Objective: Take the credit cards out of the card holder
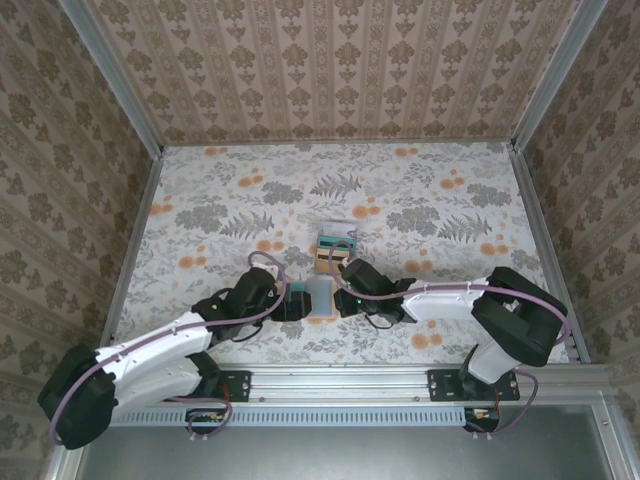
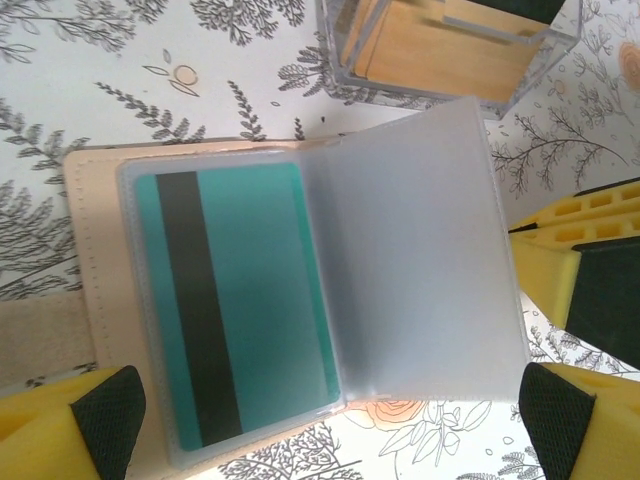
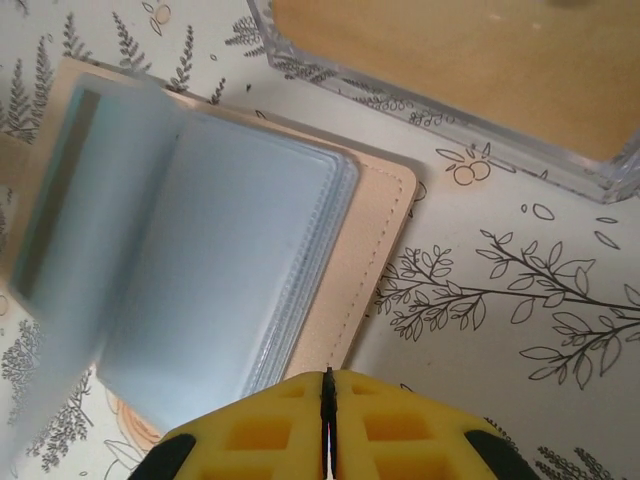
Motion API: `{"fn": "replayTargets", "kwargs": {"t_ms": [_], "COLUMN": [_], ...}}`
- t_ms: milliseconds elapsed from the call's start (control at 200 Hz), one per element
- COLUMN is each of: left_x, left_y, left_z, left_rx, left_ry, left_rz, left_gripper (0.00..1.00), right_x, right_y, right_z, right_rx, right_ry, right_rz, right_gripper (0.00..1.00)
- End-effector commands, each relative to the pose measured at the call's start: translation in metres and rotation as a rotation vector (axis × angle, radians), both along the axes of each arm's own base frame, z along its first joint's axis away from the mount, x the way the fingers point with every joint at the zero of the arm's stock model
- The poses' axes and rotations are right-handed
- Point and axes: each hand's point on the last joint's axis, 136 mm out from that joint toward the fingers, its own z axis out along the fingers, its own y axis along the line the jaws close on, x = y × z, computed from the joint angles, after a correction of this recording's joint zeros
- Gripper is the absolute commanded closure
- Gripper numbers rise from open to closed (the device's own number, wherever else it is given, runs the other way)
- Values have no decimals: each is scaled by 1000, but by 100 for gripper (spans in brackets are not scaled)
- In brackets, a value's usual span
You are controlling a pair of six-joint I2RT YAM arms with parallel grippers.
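Left wrist: glossy teal card (image 2: 270,300), stitched holder (image 2: 92,250)

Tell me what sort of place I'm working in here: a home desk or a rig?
Most likely a staged robot test cell, not a home: an aluminium frame boxes in the floral-print table, and patterned wallpaper panels stand in as walls.

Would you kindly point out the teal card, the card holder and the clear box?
teal card (image 2: 265,290), left wrist view, green face beside stripe.
card holder (image 3: 372,225), right wrist view, tan cover edge.
clear box (image 3: 420,108), right wrist view, transparent wall.
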Motion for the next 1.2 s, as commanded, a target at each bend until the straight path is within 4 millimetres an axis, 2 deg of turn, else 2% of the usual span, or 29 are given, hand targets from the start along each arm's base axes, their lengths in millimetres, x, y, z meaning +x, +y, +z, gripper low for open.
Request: {"fn": "replayTargets", "kwargs": {"t_ms": [0,55,180,265,315,495,595,670,830,1025,1195], "left_x": [1,1,4,5,6,8,10,11,15,20,23], "left_y": [-14,-18,-12,0,8,34,42,43,39,33,32], "left_z": [4,4,1,-1,-3,-13,-17,-20,-24,-24,-29], "left_rx": [-56,-64,-32,-2,12,4,-3,-8,-26,-45,-34], "left_ry": [-7,-6,-9,-11,-6,17,30,37,45,36,51], "left_rz": [-44,-51,-27,11,36,109,127,127,116,99,101], "left_gripper": [0,0,0,8,14,47,65,73,84,87,89], "right_x": [-3,-4,-6,-6,-5,-2,1,5,13,16,15], "right_y": [-9,-10,-8,-3,1,21,36,45,58,73,87], "right_z": [1,1,6,15,21,37,43,44,38,26,23], "right_rx": [-29,-27,-13,16,37,109,159,182,207,243,262], "right_ry": [-2,0,-7,-18,-22,8,27,47,110,171,200], "right_rz": [-21,-22,-22,-17,-17,-39,-37,-54,-108,-135,-127], "right_gripper": [88,88,87,86,85,82,82,82,79,79,77]}}
